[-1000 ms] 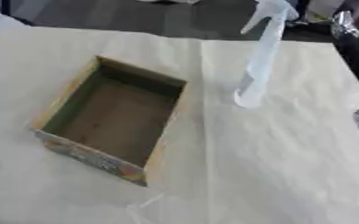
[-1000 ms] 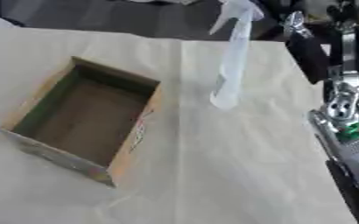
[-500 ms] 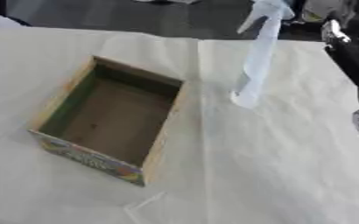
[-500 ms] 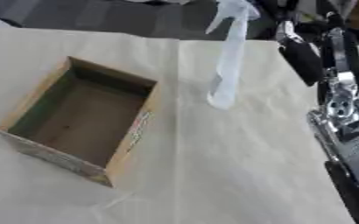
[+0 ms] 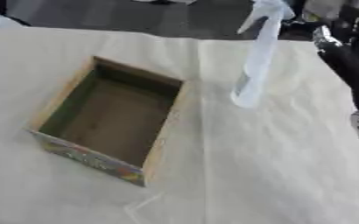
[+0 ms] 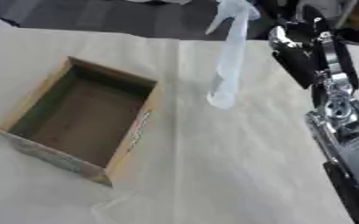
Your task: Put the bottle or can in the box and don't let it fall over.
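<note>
a clear spray bottle [image 6: 227, 57] stands upright on the cloth-covered tabletop [image 5: 274, 166], well right of the open box [image 5: 110, 118]. the right hand [image 6: 301, 48] is just right of the bottle's top, apparently not touching; i cannot tell how its fingers are set.

The right arm [image 6: 339, 113] is black with silver metal joints, and a small green patch marks its lower casing; the black robot hand [image 6: 293, 52] carries shiny silver fittings.
</note>
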Robot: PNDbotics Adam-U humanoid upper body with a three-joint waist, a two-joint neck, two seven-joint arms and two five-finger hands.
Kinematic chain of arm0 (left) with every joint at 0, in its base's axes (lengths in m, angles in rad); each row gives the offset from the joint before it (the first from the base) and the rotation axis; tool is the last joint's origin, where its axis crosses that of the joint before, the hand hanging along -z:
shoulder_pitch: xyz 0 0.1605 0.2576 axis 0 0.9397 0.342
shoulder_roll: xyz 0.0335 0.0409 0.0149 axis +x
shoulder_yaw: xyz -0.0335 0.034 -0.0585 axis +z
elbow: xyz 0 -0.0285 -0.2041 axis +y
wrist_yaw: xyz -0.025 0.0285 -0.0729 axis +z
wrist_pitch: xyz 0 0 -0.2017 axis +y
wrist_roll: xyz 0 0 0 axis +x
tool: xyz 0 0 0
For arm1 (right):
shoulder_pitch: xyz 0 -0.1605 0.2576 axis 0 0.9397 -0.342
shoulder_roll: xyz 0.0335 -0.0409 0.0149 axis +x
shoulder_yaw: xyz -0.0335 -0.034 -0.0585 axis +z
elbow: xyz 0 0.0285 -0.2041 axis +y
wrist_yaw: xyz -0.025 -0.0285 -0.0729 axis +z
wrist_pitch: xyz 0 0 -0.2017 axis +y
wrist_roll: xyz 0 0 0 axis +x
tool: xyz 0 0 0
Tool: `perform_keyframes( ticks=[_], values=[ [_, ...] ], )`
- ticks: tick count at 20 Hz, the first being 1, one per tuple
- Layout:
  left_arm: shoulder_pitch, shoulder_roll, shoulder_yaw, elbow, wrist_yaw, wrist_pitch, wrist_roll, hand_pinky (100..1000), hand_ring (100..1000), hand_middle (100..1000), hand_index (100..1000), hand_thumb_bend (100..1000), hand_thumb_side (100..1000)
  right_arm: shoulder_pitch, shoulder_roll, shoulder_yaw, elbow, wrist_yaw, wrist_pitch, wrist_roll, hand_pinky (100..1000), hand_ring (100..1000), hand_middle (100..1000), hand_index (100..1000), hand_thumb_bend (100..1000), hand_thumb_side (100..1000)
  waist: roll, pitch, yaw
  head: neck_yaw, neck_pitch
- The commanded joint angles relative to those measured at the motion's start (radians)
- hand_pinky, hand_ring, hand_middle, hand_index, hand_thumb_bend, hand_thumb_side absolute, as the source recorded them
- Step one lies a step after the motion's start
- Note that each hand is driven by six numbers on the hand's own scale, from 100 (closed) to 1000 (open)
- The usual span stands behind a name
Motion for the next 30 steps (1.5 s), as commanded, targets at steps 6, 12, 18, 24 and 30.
perform_keyframes(
  ticks=[6,12,18,24,30],
  values=[
    [-0.009,0.034,0.006,-0.010,-0.002,0.000,-0.002,995,799,803,777,334,509,-0.025,-0.026,0.041,-0.009,0.089,0.060,0.060,1000,1000,1000,1000,100,587,0.002,-0.016,0.004,-0.002,0.000],
    [-0.011,0.032,0.005,-0.009,-0.001,0.001,-0.004,995,798,804,777,334,509,-0.067,-0.019,0.060,0.041,0.028,0.050,0.073,1000,1000,1000,1000,100,607,0.003,-0.014,0.010,-0.005,0.002],
    [-0.014,0.030,0.004,-0.009,-0.001,0.001,-0.006,995,798,803,776,333,509,-0.110,-0.025,0.073,0.104,-0.057,0.033,0.090,1000,1000,1000,1000,100,621,0.002,-0.012,0.016,-0.008,0.004],
    [-0.015,0.028,0.003,-0.009,0.000,0.001,-0.008,996,797,803,776,333,509,-0.138,-0.019,0.077,0.168,-0.092,0.027,0.068,1000,1000,1000,1000,100,638,0.003,-0.009,0.021,-0.012,0.000],
    [-0.016,0.027,0.003,-0.009,0.000,0.001,-0.009,996,797,803,776,332,509,-0.151,-0.012,0.080,0.205,-0.113,0.015,0.052,1000,1000,1000,1000,100,652,0.003,-0.006,0.022,-0.014,-0.002]
  ],
)
